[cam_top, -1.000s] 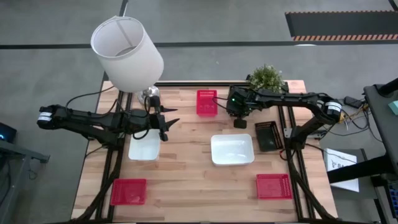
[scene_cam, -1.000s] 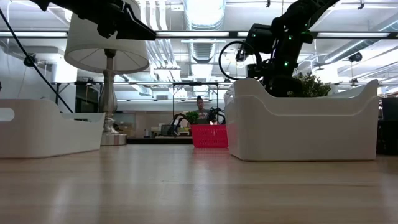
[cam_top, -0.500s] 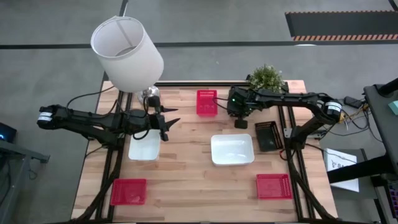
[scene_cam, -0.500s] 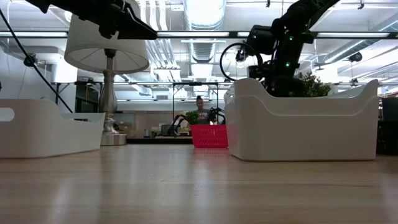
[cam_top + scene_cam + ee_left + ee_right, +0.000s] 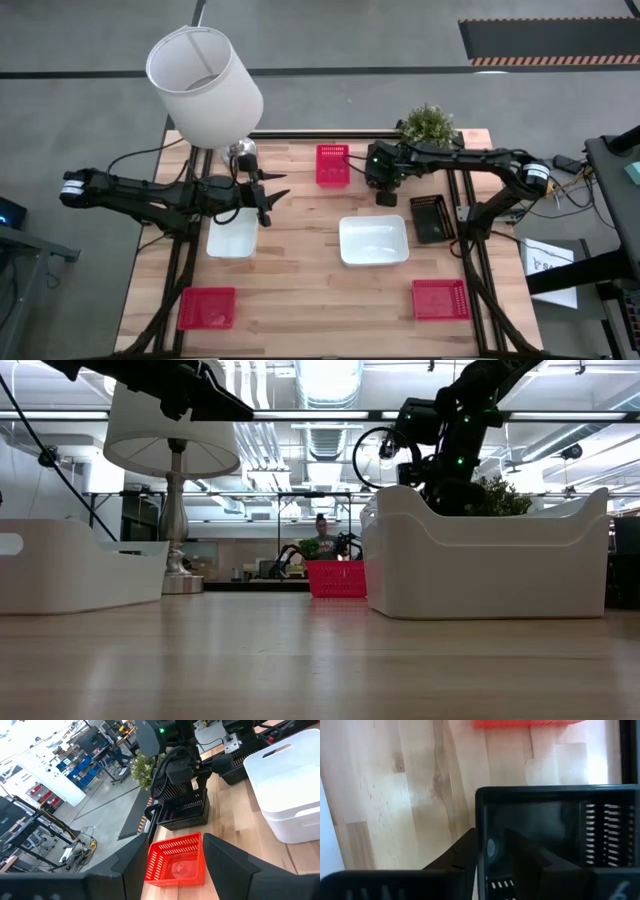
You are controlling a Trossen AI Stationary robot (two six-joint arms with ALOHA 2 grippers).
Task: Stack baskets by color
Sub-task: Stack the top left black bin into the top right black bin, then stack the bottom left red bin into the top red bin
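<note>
My right gripper (image 5: 383, 183) hangs slanting down over a black basket (image 5: 386, 197) at the table's far middle and is open, its fingers astride one basket wall. That basket (image 5: 182, 812) sits on the table beside a red basket (image 5: 332, 165). Another black basket (image 5: 432, 218) lies to the right. Two white baskets (image 5: 232, 235) (image 5: 374, 240) rest mid-table, and two more red ones (image 5: 207, 308) (image 5: 441, 299) near the front. My left gripper (image 5: 272, 188) hovers open above the left white basket, pointing toward the red basket (image 5: 177, 865). My right gripper (image 5: 492, 835) stands astride the black basket's side wall (image 5: 480, 820), one finger outside and one inside, coming slanting from above. A gap shows between the inner finger (image 5: 522, 855) and the wall. I cannot tell whether the outer finger (image 5: 462, 852) touches it.
A tall lamp with a white shade (image 5: 205, 85) stands at the far left corner, a potted plant (image 5: 430, 125) at the far right. In the low view the right white basket (image 5: 485, 555) hides what lies behind it.
</note>
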